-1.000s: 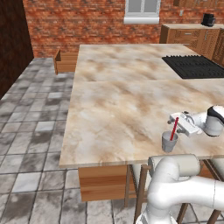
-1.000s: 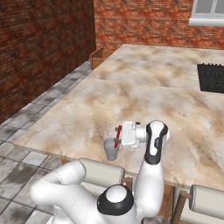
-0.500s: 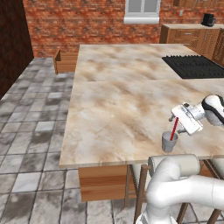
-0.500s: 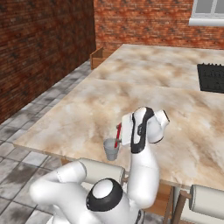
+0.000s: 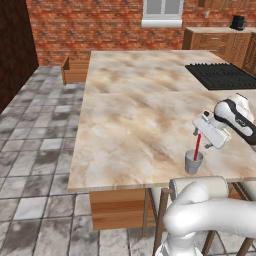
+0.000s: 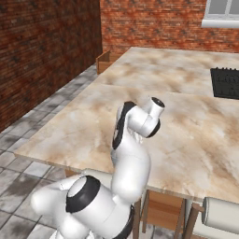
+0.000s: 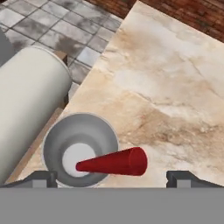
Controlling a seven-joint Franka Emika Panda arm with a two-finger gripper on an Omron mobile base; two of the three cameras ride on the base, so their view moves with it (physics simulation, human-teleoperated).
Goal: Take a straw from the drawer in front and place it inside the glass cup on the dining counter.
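Now jaws wide, holding nothing; straw (image 7: 114, 162) apparently untouched in glass cup (image 7: 81, 148).

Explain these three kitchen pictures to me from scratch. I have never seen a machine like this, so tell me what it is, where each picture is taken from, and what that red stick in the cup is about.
The machine is a white robot arm on a base that can drive, in a computer-rendered kitchen. Two pictures come from cameras on the base, behind the arm to its left and right, looking over the dining counter, a marbled stone island. The third comes from a camera on the hand itself, looking down along the gripper.

Near the counter's front edge stands a small glass cup. The red stick is a straw, standing inside the cup and leaning on its rim; the hand view looks straight down into the cup at the straw's end.

The gripper is open: its two fingertips stand wide apart on either side of the straw, holding nothing. An open wooden drawer shows beyond the counter's far corner.
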